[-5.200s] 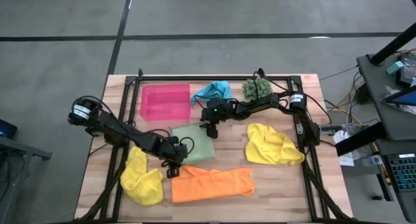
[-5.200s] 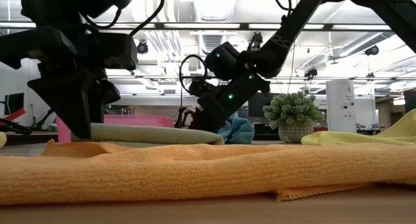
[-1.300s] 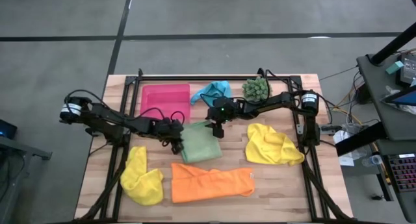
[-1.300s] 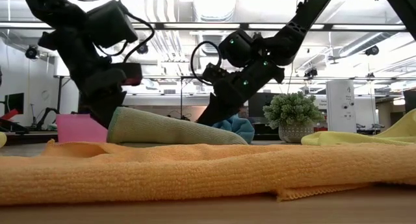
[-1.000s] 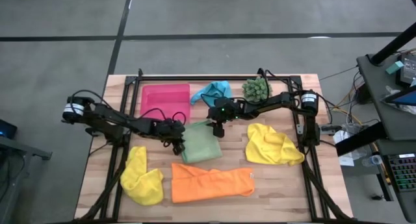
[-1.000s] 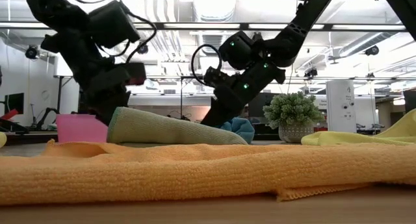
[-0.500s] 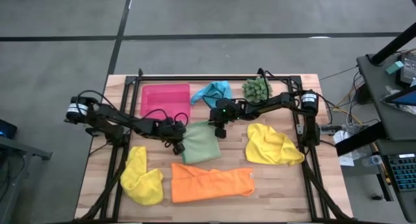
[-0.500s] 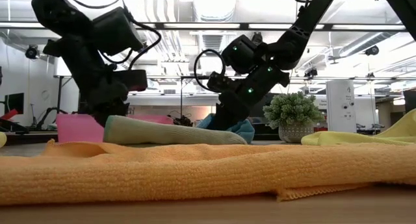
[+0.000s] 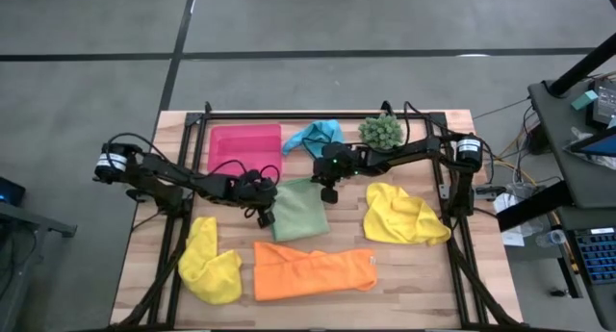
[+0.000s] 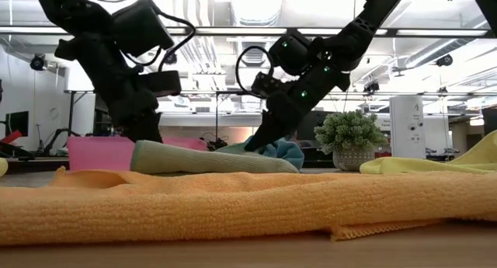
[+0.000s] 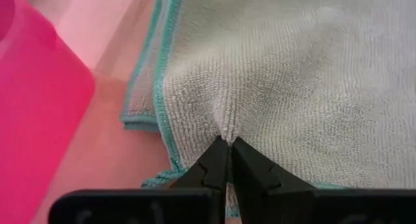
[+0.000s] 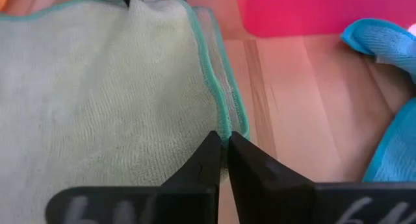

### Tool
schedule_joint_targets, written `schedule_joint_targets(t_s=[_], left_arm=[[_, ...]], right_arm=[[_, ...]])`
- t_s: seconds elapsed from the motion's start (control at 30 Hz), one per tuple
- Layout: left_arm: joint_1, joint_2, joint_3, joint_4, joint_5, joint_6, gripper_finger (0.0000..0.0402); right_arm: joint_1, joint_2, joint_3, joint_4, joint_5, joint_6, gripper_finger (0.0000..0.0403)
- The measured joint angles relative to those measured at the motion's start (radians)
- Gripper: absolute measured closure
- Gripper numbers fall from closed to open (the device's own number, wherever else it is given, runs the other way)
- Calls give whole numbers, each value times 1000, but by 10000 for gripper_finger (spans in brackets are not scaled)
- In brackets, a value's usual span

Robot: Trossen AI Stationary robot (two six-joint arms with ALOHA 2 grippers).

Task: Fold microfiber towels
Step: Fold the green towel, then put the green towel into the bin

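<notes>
**Green towel pinched at two corners, mid-table**

Light green microfiber towel [image 9: 298, 209] lies folded at the middle of the wooden table [image 9: 423, 284], a rough rectangle with teal edging. Both arms reach in to it. The left gripper [image 9: 264, 199] sits at the towel's nine o'clock edge, its fingers [image 11: 211, 167] pressed together on a small pucker of the green cloth, as the left wrist view shows. The right gripper [image 9: 329, 190] is at the towel's one o'clock corner, its fingers [image 12: 203, 160] likewise drawn tight on the towel's teal-trimmed edge.

From table height the green towel [image 10: 210, 159] reads as a low rolled ridge behind the orange one, with the left gripper [image 10: 147, 132] at its left end and the right gripper [image 10: 260, 142] behind it, short of its right end.

Around the green towel, on the overhead view's clock face:
- Pink tray [image 9: 244, 150] at eleven o'clock, just beside the left gripper.
- Turquoise blue towel [image 9: 316, 136] at twelve o'clock, bunched, near the right arm.
- Spiky green plant ball [image 9: 380, 131] at one o'clock, by the far edge.
- Yellow towel [image 9: 404, 215] at three o'clock, crumpled.
- Orange towel [image 9: 313, 270] at six o'clock, spread long and roughly flat.
- Second yellow towel [image 9: 210, 262] at eight o'clock, crumpled.
</notes>
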Motion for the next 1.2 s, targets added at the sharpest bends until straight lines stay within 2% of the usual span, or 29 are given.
schedule_joint_targets(t_s=[0.27,0.5,0.7,0.93,1.07,1.2], left_arm=[[0,6,0,5,-7,22,395],[1,8,0,4,-44,22,319],[1,6,18,0,-68,14,257],[1,-6,50,-10,72,-33,233],[0,-11,67,-19,122,-57,232],[1,-12,80,-37,129,-73,232]], right_arm=[[4,-9,-1,-51,17,-10,390],[4,-9,-3,-62,18,27,382],[3,-12,-3,-92,18,90,311],[1,-57,-3,-130,19,184,219],[1,-86,-3,-185,19,217,195],[1,-110,-6,-227,19,229,189]])
